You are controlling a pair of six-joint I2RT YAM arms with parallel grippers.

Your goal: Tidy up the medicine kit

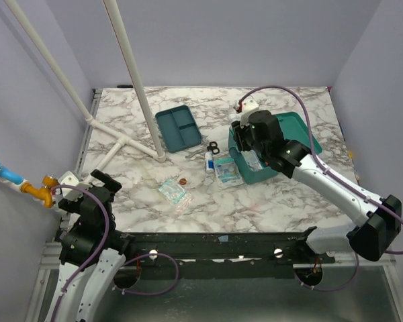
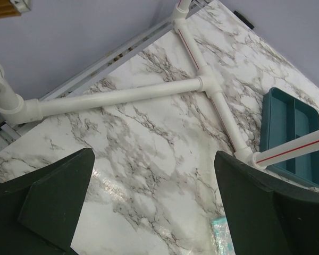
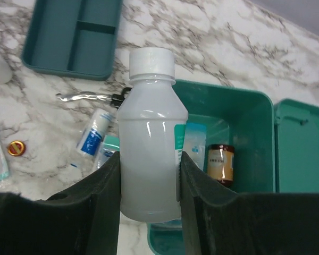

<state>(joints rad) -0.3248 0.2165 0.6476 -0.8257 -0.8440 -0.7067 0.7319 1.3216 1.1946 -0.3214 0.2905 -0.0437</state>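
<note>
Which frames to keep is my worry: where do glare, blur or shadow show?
Top external: even light, only soft shadows on the table, all sharp. Left wrist: a glossy sheen on the table below the open left gripper, which looks dark and featureless. Right wrist: a white highlight on the bottle; the right gripper holding it is nearly black, detail lost.

arms (image 1: pixel 329 181): white links and black joints are seen behind left pincer (image 2: pixel 154 154) and right pincer (image 3: pixel 149 156) | cables (image 1: pixel 277 87): purple | fingers (image 3: pixel 93 212): matte black, wedge-shaped
</note>
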